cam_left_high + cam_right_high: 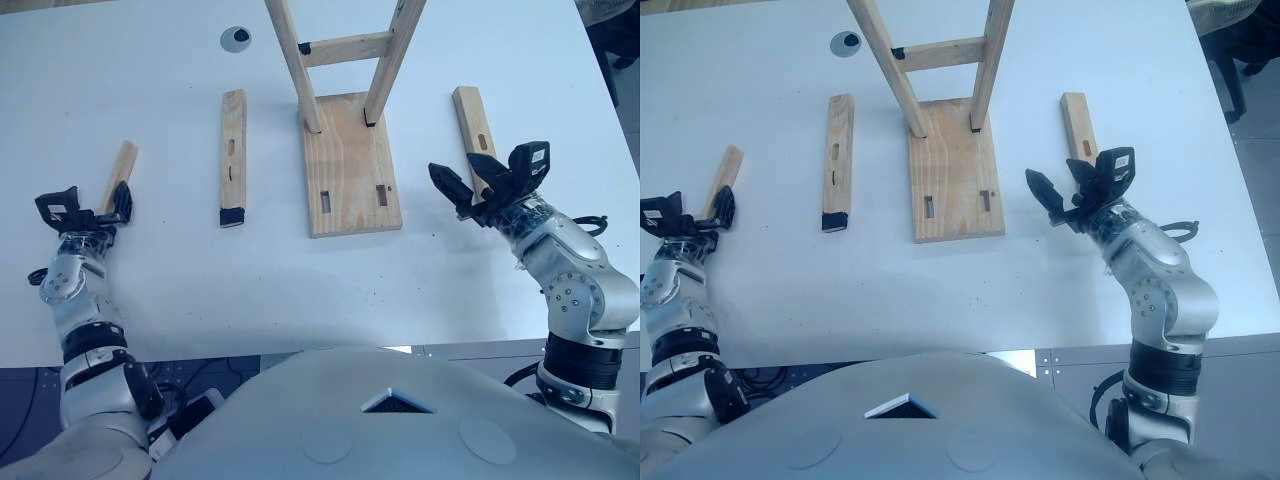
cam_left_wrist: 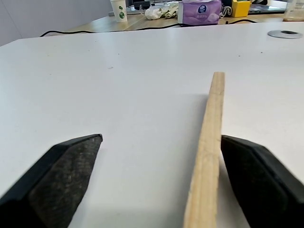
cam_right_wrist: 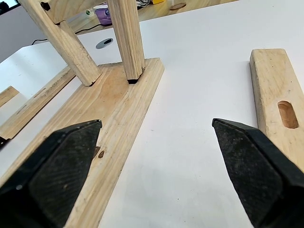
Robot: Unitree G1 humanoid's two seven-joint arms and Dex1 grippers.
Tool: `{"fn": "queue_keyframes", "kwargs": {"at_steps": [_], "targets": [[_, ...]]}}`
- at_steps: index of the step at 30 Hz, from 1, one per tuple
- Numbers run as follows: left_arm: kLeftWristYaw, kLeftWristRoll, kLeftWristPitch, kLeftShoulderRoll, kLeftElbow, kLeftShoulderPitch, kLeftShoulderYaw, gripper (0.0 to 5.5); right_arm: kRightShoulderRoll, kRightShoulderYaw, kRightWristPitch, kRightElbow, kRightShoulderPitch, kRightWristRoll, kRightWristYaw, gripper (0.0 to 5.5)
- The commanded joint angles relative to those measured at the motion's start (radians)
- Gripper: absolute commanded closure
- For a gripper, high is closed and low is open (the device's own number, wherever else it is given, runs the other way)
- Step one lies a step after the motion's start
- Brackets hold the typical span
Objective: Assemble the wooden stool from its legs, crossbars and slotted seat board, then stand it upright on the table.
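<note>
My left gripper (image 1: 88,205) is spread wide around the end of the thin crossbar (image 1: 121,168). My right gripper (image 1: 488,180) gapes beside a slotted leg (image 1: 468,118). The seat board (image 1: 350,190) lies between them, with two legs (image 1: 297,70) standing in it.

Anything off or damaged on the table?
Nothing damaged or spilled. Stool is just half-built: board lies flat with two legs and a crossbar fitted at its far end, near slots empty. One loose leg lies left of it, another right, a thin bar far left.
</note>
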Motion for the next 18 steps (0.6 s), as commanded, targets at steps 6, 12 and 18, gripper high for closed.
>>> {"fn": "queue_keyframes", "kwargs": {"at_steps": [6,12,18], "targets": [[-0.053,-0.015,0.045,-0.025,0.016,0.024,-0.046,2.23,-0.005,0.009,-0.009,0.02,-0.006,-0.01,-0.008,1.21],[-0.058,-0.033,0.094,-0.032,-0.059,0.051,-0.061,3.05,-0.005,0.011,-0.013,0.026,-0.011,-0.012,-0.009,1.21],[-0.05,-0.038,0.123,-0.033,-0.082,0.067,-0.063,3.95,-0.004,0.015,-0.018,0.035,-0.019,-0.017,-0.008,1.21]]}}
